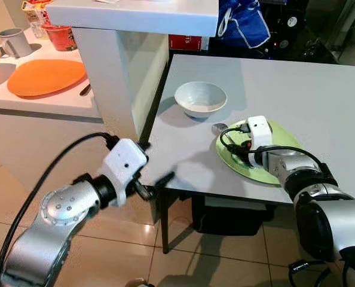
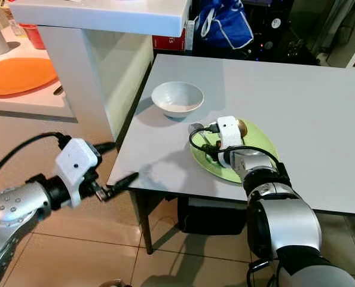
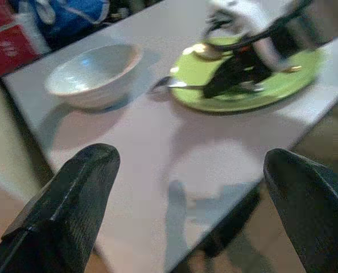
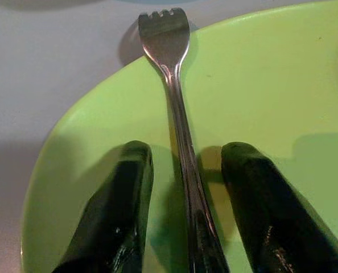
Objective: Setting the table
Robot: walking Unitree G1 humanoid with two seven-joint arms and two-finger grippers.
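A green plate [image 1: 283,136] lies near the front edge of the grey table [image 1: 321,89]. On it rests a metal fork [image 4: 177,108], its tines poking over the plate's rim toward a white bowl [image 1: 200,97]. My right gripper [image 4: 186,152] is low over the plate, open, with one finger on each side of the fork's handle and a gap on both sides. A small gold-brown rounded thing [image 2: 242,127] sits at the plate's far side. My left gripper [image 1: 155,162] hovers at the table's near left corner, open wide, holding nothing.
A white counter post [image 1: 115,78] stands right against the table's left side. Behind it a lower counter holds an orange plate [image 1: 45,76], a grey mug [image 1: 16,42] and a red cup [image 1: 61,37]. A blue bag [image 1: 243,21] sits beyond the table.
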